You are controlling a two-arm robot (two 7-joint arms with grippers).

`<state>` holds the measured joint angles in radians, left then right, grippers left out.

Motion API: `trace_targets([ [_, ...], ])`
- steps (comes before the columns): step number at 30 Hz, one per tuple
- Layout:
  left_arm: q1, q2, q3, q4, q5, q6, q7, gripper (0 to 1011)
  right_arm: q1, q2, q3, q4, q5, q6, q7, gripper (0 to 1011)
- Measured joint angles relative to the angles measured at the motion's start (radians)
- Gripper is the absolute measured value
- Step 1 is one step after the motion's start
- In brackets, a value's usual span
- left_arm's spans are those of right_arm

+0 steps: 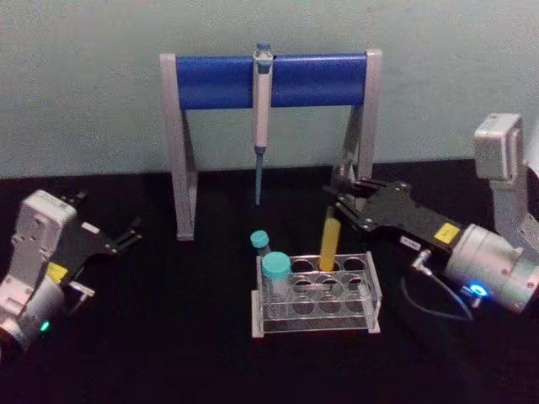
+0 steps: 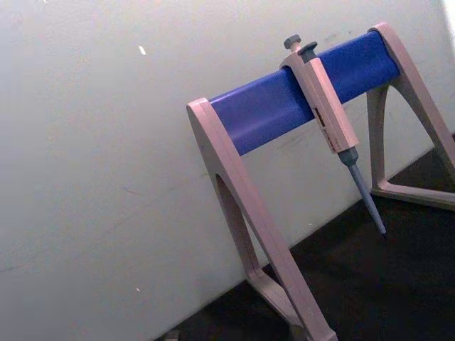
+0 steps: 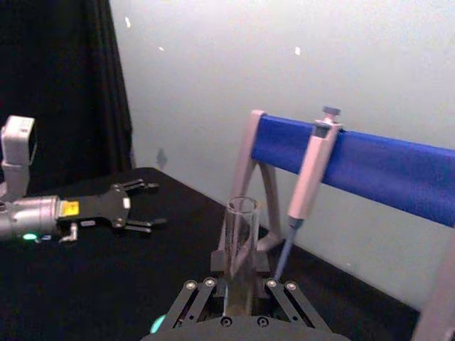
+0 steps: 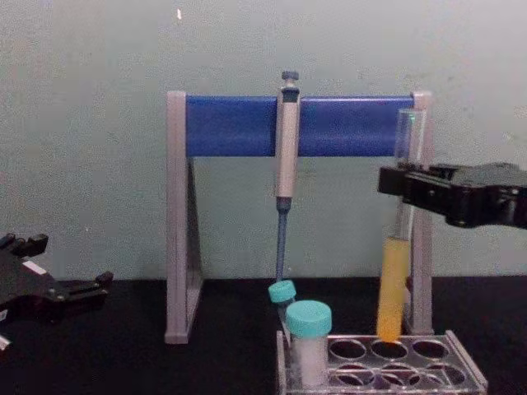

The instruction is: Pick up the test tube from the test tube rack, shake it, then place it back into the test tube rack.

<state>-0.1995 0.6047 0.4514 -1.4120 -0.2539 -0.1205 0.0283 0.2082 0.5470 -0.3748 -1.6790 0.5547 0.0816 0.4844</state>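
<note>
My right gripper is shut on the upper part of the test tube, a slender clear tube with yellow liquid in its lower half. It hangs upright over the back row of the clear test tube rack. In the chest view the test tube has its round bottom right at the top plate of the rack, under the right gripper. The right wrist view looks past the right gripper at the tube's open mouth. My left gripper rests open at the table's left.
A grey-and-blue pipette stand stands behind the rack with a grey pipette hanging from it. Two teal-capped vials stand in the rack's left holes. A wall closes off the back.
</note>
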Motion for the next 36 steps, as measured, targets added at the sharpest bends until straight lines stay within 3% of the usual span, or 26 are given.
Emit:
trace_targets([
  [8,0.0,0.0,0.0,0.0,0.0,0.0,0.0,1001,0.066,-0.038,-0.035,0.049,-0.006,0.002,0.002,234],
  [14,0.0,0.0,0.0,0.0,0.0,0.0,0.0,1001,0.105,-0.062,-0.04,0.09,-0.016,0.004,-0.017,235],
  [36,0.0,0.0,0.0,0.0,0.0,0.0,0.0,1001,0.107,-0.066,-0.018,0.105,-0.023,0.006,-0.038,234],
])
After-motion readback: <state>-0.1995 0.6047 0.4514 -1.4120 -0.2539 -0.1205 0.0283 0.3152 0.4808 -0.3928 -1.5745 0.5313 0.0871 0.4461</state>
